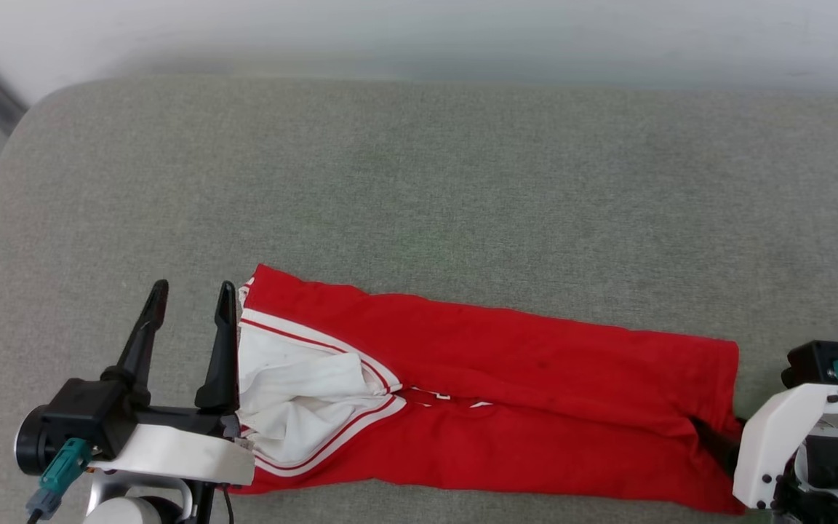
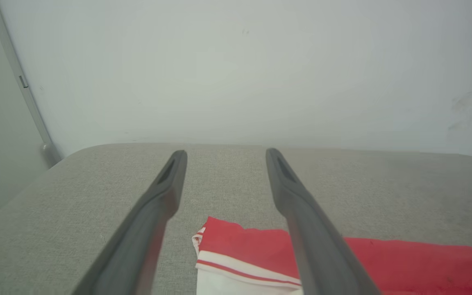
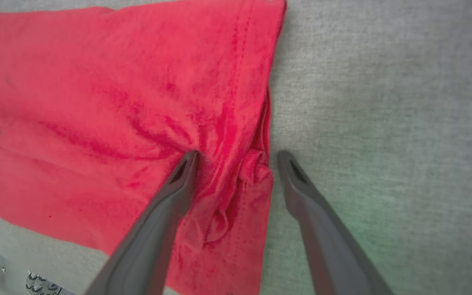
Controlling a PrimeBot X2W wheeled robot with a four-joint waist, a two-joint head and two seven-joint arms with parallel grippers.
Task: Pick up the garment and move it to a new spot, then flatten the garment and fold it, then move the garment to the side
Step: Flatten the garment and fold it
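Surface: you are working over one grey woven padded surface [image 1: 419, 182] with rounded far corners. A pale, plain wall [image 1: 419, 29] stands behind it. One grey upright strip [image 2: 23, 90] runs down the wall at the far left corner.

Item: one garment [image 1: 506, 378], red, lies on the near part of the surface, close to its front edge. It is folded into a long narrow band. The long axis runs across your head view from left to right, with the right end sitting slightly nearer to you. The white sleeve [image 1: 295, 393] with its red-striped trim marks the left end. The plain red hem [image 3: 275, 61] marks the right end.

Grippers: two, each with two dark fingers.
- The left gripper [image 1: 193, 291] stands just beside the sleeve end, its fingers pointing toward the wall. The jaws are spread and nothing is between them.
- The right gripper [image 3: 238, 155] sits at the hem end. The jaws are spread and straddle the hem edge, with one fingertip on the red cloth and the other over bare grey surface. A small bunched fold of hem lies between them and is not pinched.
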